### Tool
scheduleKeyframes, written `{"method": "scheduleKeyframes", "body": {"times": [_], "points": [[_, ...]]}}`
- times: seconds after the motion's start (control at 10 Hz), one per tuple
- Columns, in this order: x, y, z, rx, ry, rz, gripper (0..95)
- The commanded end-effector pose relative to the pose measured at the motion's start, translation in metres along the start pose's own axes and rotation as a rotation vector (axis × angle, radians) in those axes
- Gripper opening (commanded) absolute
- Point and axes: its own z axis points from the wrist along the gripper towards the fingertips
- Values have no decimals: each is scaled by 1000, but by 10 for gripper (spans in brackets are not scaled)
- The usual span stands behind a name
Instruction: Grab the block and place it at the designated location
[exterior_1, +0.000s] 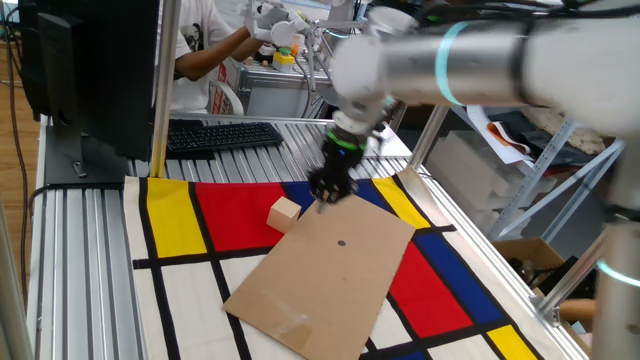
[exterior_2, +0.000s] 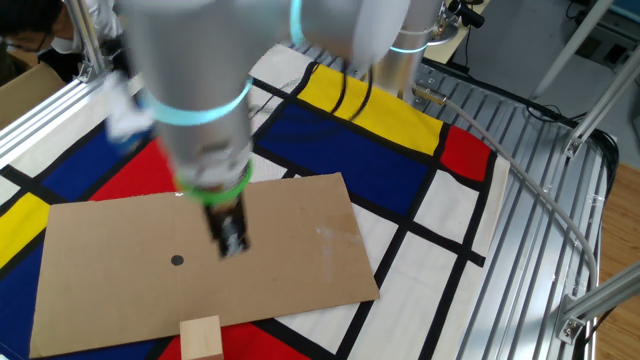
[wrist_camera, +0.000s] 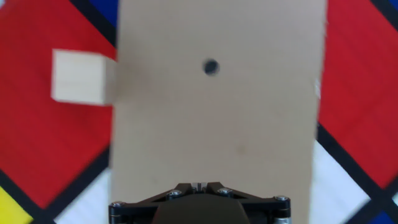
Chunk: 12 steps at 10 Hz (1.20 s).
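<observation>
The block (exterior_1: 284, 211) (exterior_2: 201, 337) (wrist_camera: 79, 76) is a small pale wooden cube. It rests on a red patch of the mat, touching the edge of the designated location. That location is a flat brown cardboard rectangle (exterior_1: 330, 270) (exterior_2: 130, 240) (wrist_camera: 217, 124) with a dark dot near its centre. My gripper (exterior_1: 326, 197) (exterior_2: 232, 243) (wrist_camera: 198, 185) hangs above the cardboard, off to one side of the block. Its jaws are shut with nothing between them.
A red, yellow, blue and white patterned mat (exterior_1: 180, 215) (exterior_2: 380, 140) covers the table. A black keyboard (exterior_1: 220, 135) and a dark monitor (exterior_1: 90, 70) stand at the back. A person (exterior_1: 215, 45) works behind them. Metal rails (exterior_2: 540, 170) run beside the mat.
</observation>
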Motion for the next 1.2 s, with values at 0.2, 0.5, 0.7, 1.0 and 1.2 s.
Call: {"method": "scheduleKeyframes", "body": {"times": [0.2, 0.5, 0.7, 1.0, 1.2], "points": [[-45, 45, 7, 1, -1, -50, 0], [-57, 62, 19, 8, 3, -57, 0], [-58, 63, 21, 8, 8, -63, 0], [-59, 63, 22, 12, 7, -67, 0], [-59, 63, 24, 17, 10, -73, 0]]}}
